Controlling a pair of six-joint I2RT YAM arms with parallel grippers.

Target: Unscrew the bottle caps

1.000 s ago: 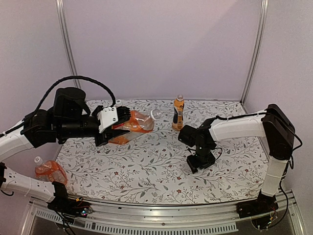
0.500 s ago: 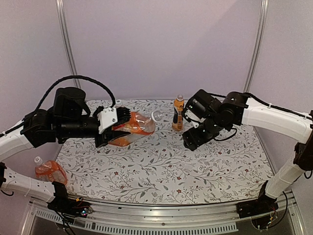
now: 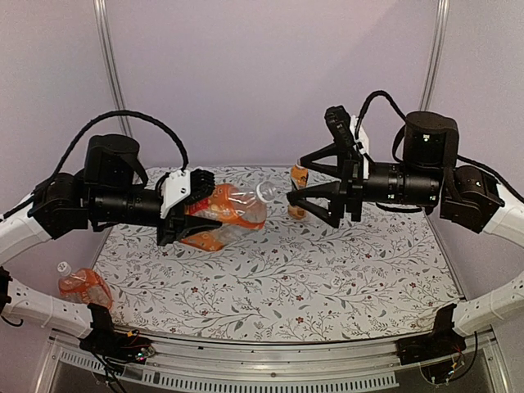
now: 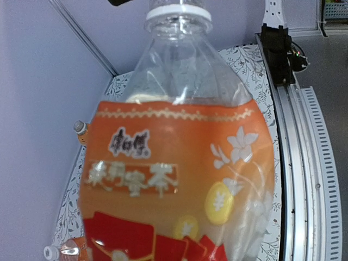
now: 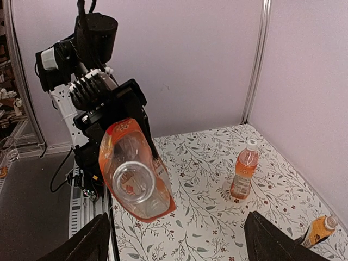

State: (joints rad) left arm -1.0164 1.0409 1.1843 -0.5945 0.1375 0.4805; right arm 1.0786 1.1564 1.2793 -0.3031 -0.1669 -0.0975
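Note:
My left gripper [image 3: 211, 211] is shut on a squat orange-labelled bottle [image 3: 225, 211], held on its side above the table with its neck [image 3: 262, 193] pointing right. That bottle [image 4: 174, 163] fills the left wrist view and hides the fingers. A white ring [image 4: 178, 11] circles its neck. Its mouth [image 5: 133, 179] looks clear and uncapped in the right wrist view. My right gripper [image 3: 308, 182] hangs open just right of the neck, facing it, with nothing between its fingers [image 5: 92, 244]. Behind it stands a slim bottle [image 3: 298, 196] with a white cap [image 3: 301, 163].
A capped bottle [image 5: 244, 171] stands on the floral table [image 3: 270, 278] near the back wall. A dark-labelled one [image 5: 321, 229] shows at the lower right. A squat capped bottle [image 3: 82, 286] rests at the table's near left edge. Purple walls enclose the back and sides.
My right arm has risen from the table and swung up to face the held bottle's neck, and its jaws have opened wide. The left arm has lifted the bottle slightly.

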